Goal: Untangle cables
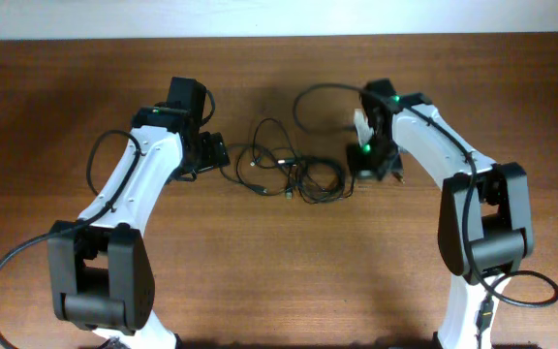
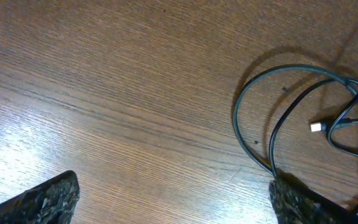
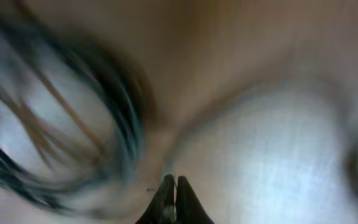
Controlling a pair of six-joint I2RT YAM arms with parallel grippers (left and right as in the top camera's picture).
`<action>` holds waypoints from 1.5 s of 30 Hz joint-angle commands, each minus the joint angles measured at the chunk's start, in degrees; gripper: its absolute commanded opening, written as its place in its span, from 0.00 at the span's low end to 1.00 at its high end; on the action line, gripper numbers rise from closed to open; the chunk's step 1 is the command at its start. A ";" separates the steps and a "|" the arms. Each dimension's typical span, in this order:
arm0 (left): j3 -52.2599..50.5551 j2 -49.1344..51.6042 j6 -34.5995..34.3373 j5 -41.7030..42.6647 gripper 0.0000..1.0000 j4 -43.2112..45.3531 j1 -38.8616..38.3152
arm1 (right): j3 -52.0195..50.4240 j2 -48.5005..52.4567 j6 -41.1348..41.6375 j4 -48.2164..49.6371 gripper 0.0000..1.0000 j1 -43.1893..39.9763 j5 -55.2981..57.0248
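Cables [image 1: 294, 173]: several thin black cords, heaped in one loose tangle on the wooden counter [image 1: 279, 281], about midway between its left and right edges and nearer the far edge than the near one. One small pale-tipped plug [image 2: 316, 127] shows among the loops in the left wrist view. Condition: knotted, no cord yet drawn clear of the heap. Step in hand, as judged: the opening approach, both arms bent inward with the tangle between them. Left hand [image 1: 213, 153]: released, fingers [image 2: 42, 202] spread wide, held low just beside the tangle's left side, one curved loop running up to the finger at the right of its view; nothing held. Right hand [image 1: 371, 167]: clenched, tips [image 3: 165, 202] pressed together, at the tangle's right side; its own view is blurred, so whether a cord is pinched cannot be told. Next move, as judged: open the right hand and close it on a cord, then draw the cord toward the right edge without tightening the crossings
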 commanded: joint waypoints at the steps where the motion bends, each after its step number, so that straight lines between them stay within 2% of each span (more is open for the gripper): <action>1: -0.50 0.28 0.13 -0.83 0.99 -0.09 -0.07 | 0.72 -0.13 0.15 8.74 0.04 0.00 2.49; 5: -0.50 0.28 0.13 -0.81 0.99 -0.09 -0.11 | -1.97 -0.11 0.17 17.27 0.05 0.00 3.32; 6: -0.50 0.28 0.13 -0.83 0.99 -0.09 -0.11 | -2.56 -0.11 0.17 18.10 0.08 0.00 4.15; 13: -0.50 0.28 0.13 -0.81 0.99 -0.09 -0.09 | -9.14 -0.11 0.17 21.27 0.08 -0.02 7.96; 20: -0.50 0.28 0.13 -0.81 0.99 -0.09 -0.07 | -12.90 -0.11 0.17 13.14 0.08 -0.04 7.93; 25: -0.50 0.28 0.13 -0.81 0.99 -0.09 -0.07 | -13.51 -0.11 0.22 -1.05 0.08 0.00 7.43; 28: -0.50 0.28 0.13 -0.81 0.99 -0.09 -0.07 | -13.51 -0.11 0.24 -5.38 0.07 0.00 4.09; 32: -0.50 0.28 0.13 -0.81 0.99 -0.09 -0.09 | -12.81 -0.52 0.20 -7.91 0.04 0.00 1.57; 37: -0.50 0.28 0.13 -0.81 0.99 -0.09 -0.07 | -4.13 -4.52 -2.56 -14.19 0.04 1.33 1.36; 42: -0.50 0.28 0.13 -0.81 0.99 -0.09 -0.07 | 0.85 -6.69 -2.89 -13.22 0.05 5.95 0.94; 45: -0.50 0.28 0.13 -0.81 0.99 -0.09 -0.07 | 0.39 -6.69 -2.93 -10.19 0.13 9.44 0.96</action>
